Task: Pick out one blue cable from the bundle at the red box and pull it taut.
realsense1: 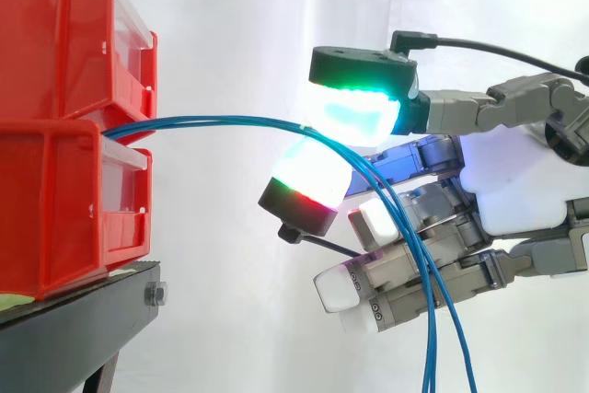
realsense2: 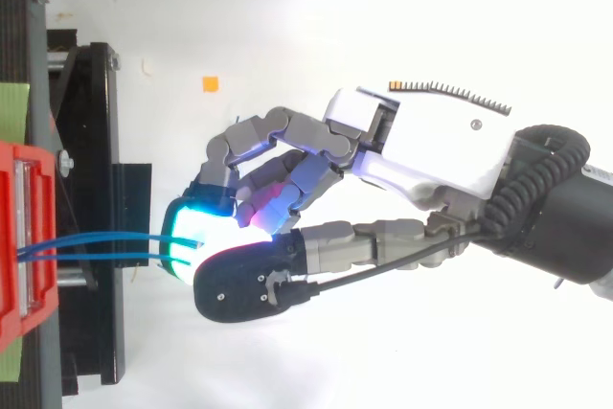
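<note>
While robot hand (realsense1: pixel 515 181) pinches blue cables (realsense1: pixel 230 121) between glowing pads, strands leave gap between stacked red bins (realsense1: pixel 55 200) at right edge of black stand (realsense1: pixel 83 319), then droop below hand. Risk: several strands look caught, not one; pull may drag bundle or slip.

You have no text, number or brand to read here. The green patch (realsense2: pixel 14 107) on the stand's (realsense2: pixel 96 237) left edge and the orange square (realsense2: pixel 210 83) beyond it carry no legible print.

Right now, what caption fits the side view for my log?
Hand pinches blue cables leading from the stacked red bins.
</note>
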